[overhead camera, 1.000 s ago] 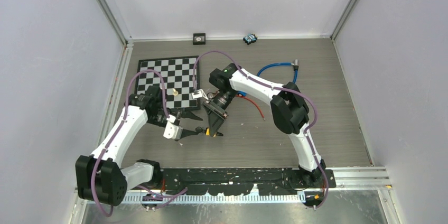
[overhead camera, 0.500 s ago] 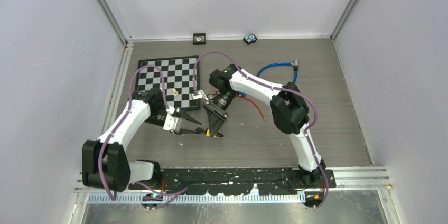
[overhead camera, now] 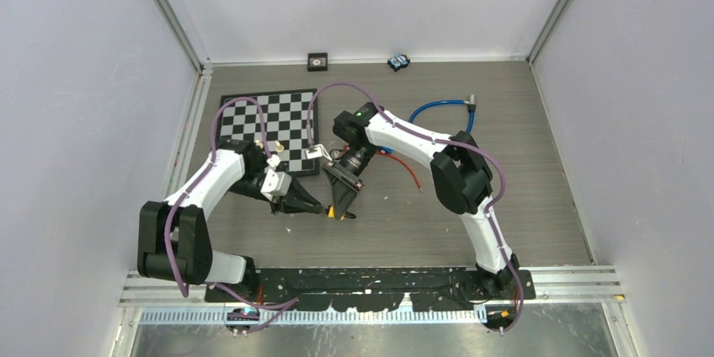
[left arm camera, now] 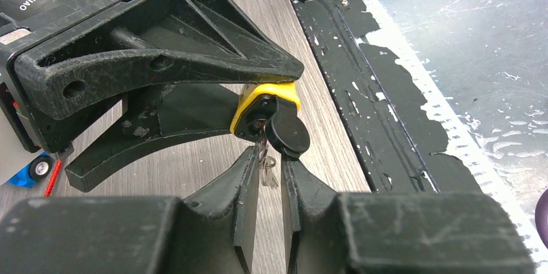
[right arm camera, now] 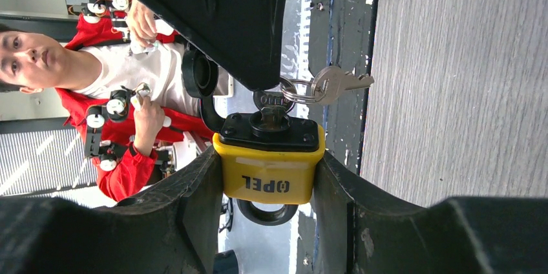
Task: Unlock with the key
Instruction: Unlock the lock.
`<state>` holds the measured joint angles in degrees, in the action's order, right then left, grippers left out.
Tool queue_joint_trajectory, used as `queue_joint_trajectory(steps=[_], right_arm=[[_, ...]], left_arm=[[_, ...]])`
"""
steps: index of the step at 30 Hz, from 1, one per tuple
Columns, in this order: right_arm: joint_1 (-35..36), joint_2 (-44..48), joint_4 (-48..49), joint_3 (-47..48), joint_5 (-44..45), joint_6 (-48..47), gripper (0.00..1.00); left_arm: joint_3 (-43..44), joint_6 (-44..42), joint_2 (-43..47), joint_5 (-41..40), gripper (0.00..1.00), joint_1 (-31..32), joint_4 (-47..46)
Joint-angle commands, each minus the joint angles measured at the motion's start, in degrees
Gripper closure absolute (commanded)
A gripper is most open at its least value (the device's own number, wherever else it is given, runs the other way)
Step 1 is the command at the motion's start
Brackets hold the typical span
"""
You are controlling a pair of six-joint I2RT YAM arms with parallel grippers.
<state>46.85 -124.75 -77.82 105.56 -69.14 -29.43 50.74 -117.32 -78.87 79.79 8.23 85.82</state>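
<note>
Clamps yellow padlock (right arm camera: 268,183) in right gripper (right arm camera: 268,164) jaws, key (right arm camera: 271,107) already inserted; brackets it with near-shut left gripper (left arm camera: 270,161) jaws, pinch unclear; yet to turn

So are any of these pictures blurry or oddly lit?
Top external: evenly lit and sharp. Left wrist: padlock crisp, left fingers at the bottom edge soft. Right wrist: padlock crisp, right fingers blurred and dark, the whole view turned sideways.

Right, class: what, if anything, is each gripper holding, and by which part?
Right gripper clamps the yellow padlock by its body's sides. Left gripper flanks the silver key; hold cannot be told.
</note>
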Motion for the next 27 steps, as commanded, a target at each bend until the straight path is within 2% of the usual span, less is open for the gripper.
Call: queue_joint_trajectory(steps=[1, 11, 17, 27], right_arm=[[0.4, 4.0, -0.7, 1.6, -3.6, 0.3, 1.00], [0.7, 3.9, 0.6, 1.2, -5.9, 2.2, 1.00], [0.7, 4.2, 0.7, 1.3, -6.1, 2.3, 1.00], [0.0, 3.9, 0.7, 2.0, -7.7, 2.7, 1.00]], left_arm=[[1.6, -36.8, 0.7, 2.8, 0.81, 0.2, 1.7], [1.2, -36.8, 1.9, 2.9, 0.86, 1.3, -1.6], [0.7, -36.8, 2.1, 2.8, 1.00, 1.8, -2.0], [-3.0, -36.7, 7.7, 3.8, 1.00, 3.3, -5.5]])
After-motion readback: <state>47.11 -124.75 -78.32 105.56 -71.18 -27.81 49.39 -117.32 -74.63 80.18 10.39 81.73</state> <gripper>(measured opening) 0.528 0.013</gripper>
